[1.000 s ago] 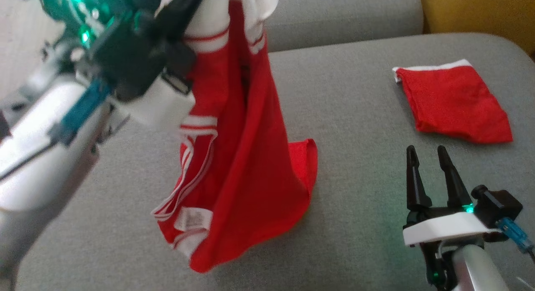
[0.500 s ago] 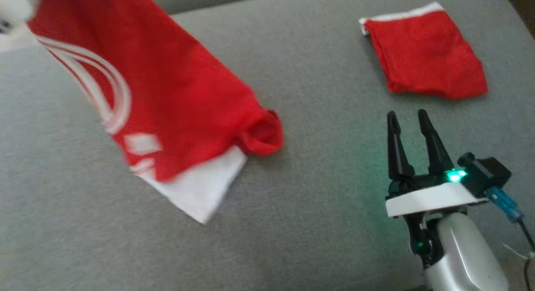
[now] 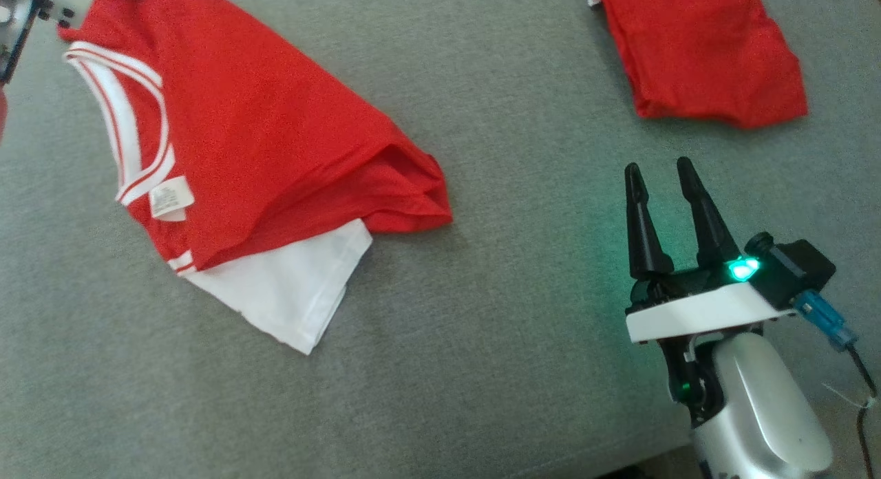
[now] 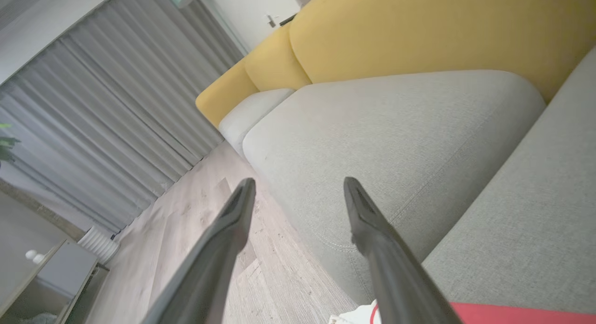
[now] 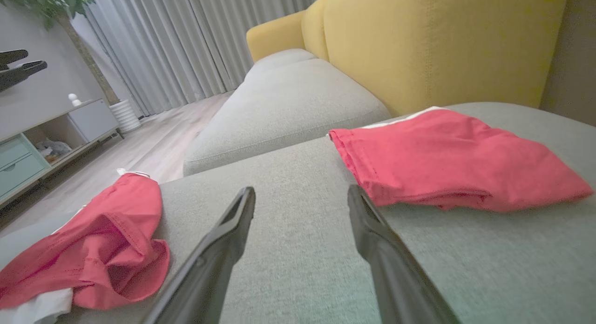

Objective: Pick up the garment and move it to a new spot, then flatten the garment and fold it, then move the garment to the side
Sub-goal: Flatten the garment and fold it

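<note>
- Left gripper (image 4: 298, 184): fingers spread wide, nothing between them, at the seat cushion's (image 3: 523, 341) far-left edge.
- Right gripper (image 3: 657, 171): spread too, empty, near the front-right edge.
- Garment (image 3: 261, 142): red jersey, rumpled on the cushion's left half, white sleeve (image 3: 289, 293) poking out beneath, hem doubled under.
- Risk: collar end lies toward the far edge, so a one-sided tug while flattening could drag it onto the floor (image 4: 186, 221).
- Risk: pressing now would crease in the doubled hem.

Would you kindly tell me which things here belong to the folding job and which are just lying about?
Job: crumpled red-and-white shirt; left gripper; right gripper, both open.
Lying about: folded red garment; yellow sofa back; grey curtains.
</note>
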### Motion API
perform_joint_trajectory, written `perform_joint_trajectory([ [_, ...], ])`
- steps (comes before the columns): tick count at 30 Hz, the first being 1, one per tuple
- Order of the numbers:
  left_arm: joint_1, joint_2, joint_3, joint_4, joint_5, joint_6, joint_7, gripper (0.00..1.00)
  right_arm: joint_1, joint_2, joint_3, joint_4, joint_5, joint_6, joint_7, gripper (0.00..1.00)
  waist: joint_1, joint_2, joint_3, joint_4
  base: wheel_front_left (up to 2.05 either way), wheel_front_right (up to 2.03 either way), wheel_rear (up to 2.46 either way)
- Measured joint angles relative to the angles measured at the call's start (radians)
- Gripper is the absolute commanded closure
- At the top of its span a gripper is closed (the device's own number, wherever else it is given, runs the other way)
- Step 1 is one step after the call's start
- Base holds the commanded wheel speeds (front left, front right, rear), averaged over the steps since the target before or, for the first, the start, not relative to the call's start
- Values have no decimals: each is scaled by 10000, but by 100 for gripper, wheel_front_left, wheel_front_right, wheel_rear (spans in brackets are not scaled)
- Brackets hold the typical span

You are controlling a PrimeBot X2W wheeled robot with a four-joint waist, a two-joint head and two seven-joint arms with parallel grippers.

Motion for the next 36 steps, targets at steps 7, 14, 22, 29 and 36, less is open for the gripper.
perform_joint_trajectory([
  [7, 97, -399, 460, 543, -635, 100, -1243, 0, -33, -2, -311, 44, -307, 0, 0, 0, 0, 0, -558, 495, 0, 0, 0],
  [14, 1705, -830, 922, 61, -1469, 449, -1894, 0, 358, 0, -803, 117, -704, 0, 0, 0, -1, 0, -1404, 1231, 0, 0, 0],
  [22, 5119, -1081, 1402, -2203, -2284, 1365, -2008, 0, 1101, 2, -1384, 77, -1126, 0, 0, 0, -2, 0, -2343, 2278, 0, 0, 0],
  [29, 8854, -1294, 1689, -5133, -2516, 2840, -2034, 0, 1696, 6, -1534, -42, -1267, 0, 0, 0, -2, 1, -2928, 3216, 0, 0, 0],
  [36, 10927, -1741, 1645, -6613, -2449, 3480, -2033, 0, 1860, 8, -1595, -173, -1559, 0, 0, 0, -1, 1, -2960, 4149, 0, 0, 0],
])
